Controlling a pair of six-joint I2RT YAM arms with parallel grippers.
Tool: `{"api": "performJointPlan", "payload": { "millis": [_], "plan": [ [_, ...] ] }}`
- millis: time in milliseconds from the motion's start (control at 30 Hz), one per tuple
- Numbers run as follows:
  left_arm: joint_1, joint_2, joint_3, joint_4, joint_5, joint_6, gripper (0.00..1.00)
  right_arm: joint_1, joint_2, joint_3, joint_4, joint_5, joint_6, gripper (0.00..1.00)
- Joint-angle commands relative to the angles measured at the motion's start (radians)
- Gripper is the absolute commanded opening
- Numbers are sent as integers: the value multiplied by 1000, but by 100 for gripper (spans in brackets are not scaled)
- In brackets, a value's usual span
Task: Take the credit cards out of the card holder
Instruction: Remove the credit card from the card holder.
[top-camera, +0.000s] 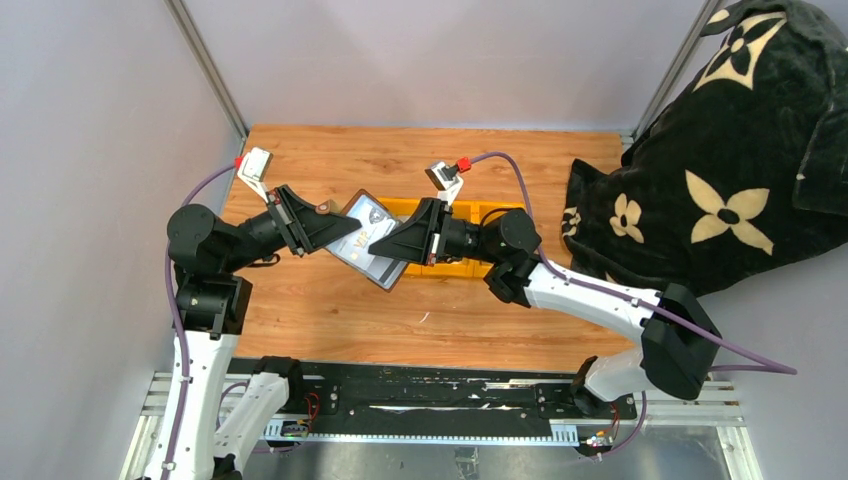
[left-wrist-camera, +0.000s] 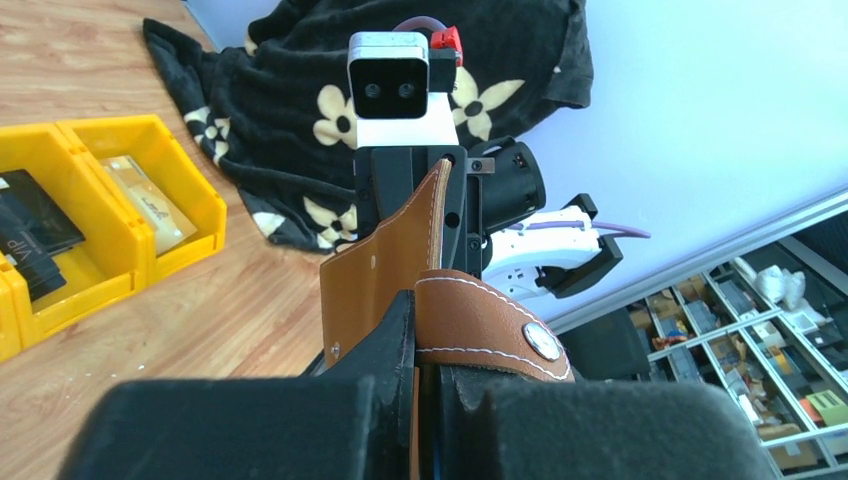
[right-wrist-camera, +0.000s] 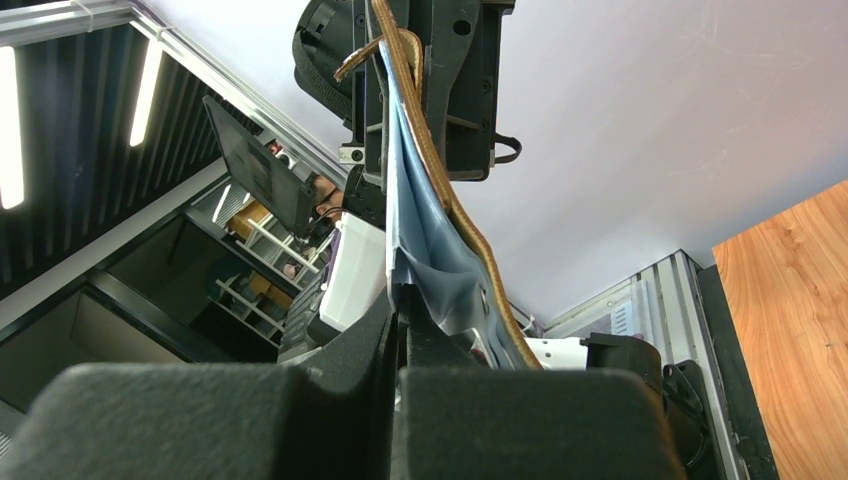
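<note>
The card holder (top-camera: 368, 238) hangs open above the surface (top-camera: 330, 320), between the two arms and just beside a yellow bin (top-camera: 482, 208). The left end effector (top-camera: 338, 232) is clenched on its brown cover. The right end effector (top-camera: 388, 243) is clenched on the silvery inner side, facing it. Both touch the holder, so neither is nearer. The right wrist view shows grey lining pinched edge-on; card or slot cannot be told. Only the left wrist view shows credit cards (left-wrist-camera: 30, 228) lying in the bin.
</note>
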Motion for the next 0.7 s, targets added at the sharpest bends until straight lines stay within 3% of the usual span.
{"api": "performJointPlan", "payload": {
  "millis": [0, 167, 300, 400, 667],
  "plan": [
    [14, -1, 15, 55, 16, -21, 0, -1, -40, -14, 48, -15, -25, 0],
    [18, 1, 29, 58, 17, -20, 0, -1, -68, -39, 35, -14, -42, 1],
    [19, 3, 25, 61, 16, -26, 0, -1, -70, -26, 35, -9, -40, 24],
    [19, 2, 21, 61, 19, -28, 0, -1, -57, -1, 45, -2, -31, 29],
    [21, -4, 35, 62, 31, -8, 0, -5, -46, -18, 77, 0, -3, 0]
  ]
}}
